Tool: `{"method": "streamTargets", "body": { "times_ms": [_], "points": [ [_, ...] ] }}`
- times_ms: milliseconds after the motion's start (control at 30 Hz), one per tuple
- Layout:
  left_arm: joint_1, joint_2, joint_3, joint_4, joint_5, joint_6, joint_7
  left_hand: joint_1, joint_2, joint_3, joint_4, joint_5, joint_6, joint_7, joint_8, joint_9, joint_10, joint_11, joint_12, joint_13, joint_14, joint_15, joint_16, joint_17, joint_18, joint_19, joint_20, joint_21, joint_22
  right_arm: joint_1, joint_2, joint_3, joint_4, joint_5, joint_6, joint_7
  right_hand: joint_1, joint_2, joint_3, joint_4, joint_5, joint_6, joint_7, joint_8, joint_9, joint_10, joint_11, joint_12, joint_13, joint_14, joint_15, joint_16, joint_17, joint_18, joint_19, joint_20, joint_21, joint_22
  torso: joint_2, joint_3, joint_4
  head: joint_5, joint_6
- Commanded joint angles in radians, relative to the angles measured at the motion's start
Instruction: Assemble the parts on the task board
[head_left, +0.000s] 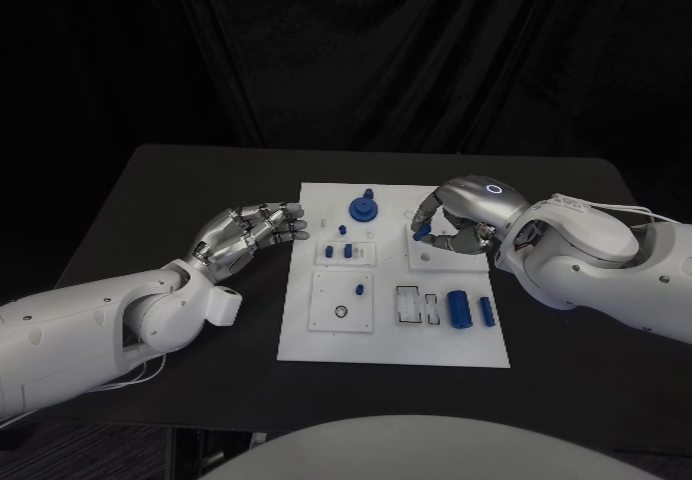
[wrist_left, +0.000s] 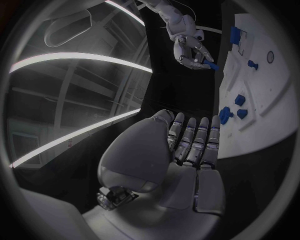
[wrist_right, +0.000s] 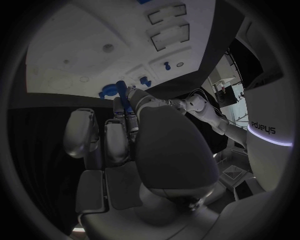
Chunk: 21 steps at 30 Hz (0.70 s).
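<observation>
Task board (head_left: 392, 345): white plate at mid-table, blue parts on it.
Right hand (head_left: 459, 222): over the board's far right; head view shows fingers pinching a small blue part (head_left: 420, 237).
Left hand (head_left: 254, 233): beside the board's left edge; wrist view shows fingers (wrist_left: 195, 137) straight, together, holding nothing.

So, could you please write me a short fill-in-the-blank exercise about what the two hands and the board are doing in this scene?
1. The right hand pinches a small ____ part over the task board.
2. The left hand holds ____, beside the board's edge.
3. The task board lies on a ____ table.

Missing words: blue; nothing; black
</observation>
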<state>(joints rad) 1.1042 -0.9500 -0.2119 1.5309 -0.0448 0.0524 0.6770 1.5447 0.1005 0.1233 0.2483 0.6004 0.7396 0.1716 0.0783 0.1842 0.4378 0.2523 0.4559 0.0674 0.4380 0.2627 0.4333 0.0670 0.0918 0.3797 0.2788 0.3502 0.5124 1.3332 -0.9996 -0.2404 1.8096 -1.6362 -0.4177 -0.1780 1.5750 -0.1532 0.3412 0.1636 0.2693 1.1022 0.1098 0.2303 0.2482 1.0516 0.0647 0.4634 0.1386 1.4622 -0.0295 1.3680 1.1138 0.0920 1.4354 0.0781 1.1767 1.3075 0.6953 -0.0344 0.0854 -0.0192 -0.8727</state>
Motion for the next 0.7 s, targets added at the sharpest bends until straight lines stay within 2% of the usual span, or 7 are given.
{"method": "streamTargets", "body": {
  "times_ms": [33, 167, 333, 533, 700],
  "points": [
    [-0.002, 0.004, 0.001, 0.0, 0.001, 0.016, 0.01, 0.0, 0.004, 0.009, -0.002, 0.005, 0.001, 0.009, 0.005, -0.001, 0.001, 0.007, 0.005, -0.001, -0.008, -0.003, 0.007, -0.001, -0.003, 0.007, 0.0, 0.006, 0.001, 0.008, -0.001, 0.0, 0.044, -0.007, 0.01, -0.042, -0.01, 0.011, 0.007, -0.003, -0.005, -0.012, 0.0, -0.002, 0.007, 0.023, -0.02, -0.009, 0.001, 0.013, -0.002, 0.013, 0.028, -0.017, 0.011, -0.004, 0.03, 0.165, -0.001, -0.0019, 0.0012, 0.001, 0.0],
    [-0.002, 0.008, 0.001, -0.004, 0.001, 0.019, 0.013, 0.0, 0.004, 0.01, -0.002, 0.005, 0.001, 0.009, 0.004, -0.001, 0.001, 0.007, 0.005, -0.001, -0.009, -0.002, 0.007, -0.001, -0.003, 0.007, 0.0, 0.006, 0.001, 0.006, 0.018, -0.001, 0.09, -0.012, 0.026, -0.037, -0.01, 0.011, 0.009, -0.003, -0.005, -0.014, 0.001, -0.003, 0.009, 0.022, -0.02, -0.012, 0.001, 0.016, -0.002, 0.015, 0.03, -0.018, 0.014, -0.004, 0.034, 0.166, 0.0, -0.0022, 0.0008, 0.008, 0.0],
    [-0.003, 0.009, 0.001, -0.003, 0.001, 0.023, 0.025, 0.0, 0.005, 0.014, -0.003, 0.007, 0.0, 0.009, 0.004, -0.002, -0.001, 0.008, 0.006, -0.002, -0.012, -0.002, 0.007, -0.002, -0.003, 0.006, 0.001, 0.005, 0.001, -0.016, 0.066, -0.002, 0.117, -0.07, 0.058, -0.032, -0.012, 0.008, 0.011, -0.005, -0.006, -0.022, 0.002, -0.008, 0.011, 0.019, -0.018, -0.018, 0.001, 0.018, -0.001, 0.016, 0.031, -0.018, 0.015, -0.004, 0.036, 0.167, 0.001, -0.0015, -0.0014, 0.015, 0.0],
    [-0.005, 0.009, 0.001, 0.0, 0.001, 0.021, 0.043, 0.002, 0.008, 0.022, -0.006, 0.008, 0.001, 0.009, 0.005, -0.002, -0.001, 0.01, 0.008, -0.002, -0.014, -0.002, 0.009, -0.002, -0.003, 0.006, 0.0, 0.006, 0.002, -0.049, 0.161, -0.003, 0.089, -0.129, 0.098, -0.018, -0.02, 0.004, 0.013, -0.001, -0.021, -0.03, 0.004, -0.015, 0.013, 0.012, -0.014, -0.03, -0.001, 0.021, 0.003, 0.018, 0.037, -0.019, 0.018, -0.002, 0.04, 0.167, 0.002, -0.0009, 0.002, 0.009, 0.0],
    [-0.005, 0.01, 0.001, -0.001, 0.001, 0.022, 0.041, 0.002, 0.008, 0.022, -0.007, 0.008, 0.001, 0.009, 0.005, -0.002, -0.001, 0.01, 0.008, -0.001, -0.014, -0.002, 0.009, -0.002, -0.003, 0.006, 0.0, 0.006, 0.002, -0.07, 0.219, -0.003, 0.055, -0.171, 0.123, -0.009, -0.019, 0.007, 0.015, -0.002, -0.022, -0.029, 0.004, -0.016, 0.015, 0.014, -0.014, -0.032, -0.001, 0.022, 0.003, 0.02, 0.04, -0.019, 0.018, -0.001, 0.041, 0.167, 0.002, 0.0007, -0.0019, 0.017, 0.0]
  ]
}}
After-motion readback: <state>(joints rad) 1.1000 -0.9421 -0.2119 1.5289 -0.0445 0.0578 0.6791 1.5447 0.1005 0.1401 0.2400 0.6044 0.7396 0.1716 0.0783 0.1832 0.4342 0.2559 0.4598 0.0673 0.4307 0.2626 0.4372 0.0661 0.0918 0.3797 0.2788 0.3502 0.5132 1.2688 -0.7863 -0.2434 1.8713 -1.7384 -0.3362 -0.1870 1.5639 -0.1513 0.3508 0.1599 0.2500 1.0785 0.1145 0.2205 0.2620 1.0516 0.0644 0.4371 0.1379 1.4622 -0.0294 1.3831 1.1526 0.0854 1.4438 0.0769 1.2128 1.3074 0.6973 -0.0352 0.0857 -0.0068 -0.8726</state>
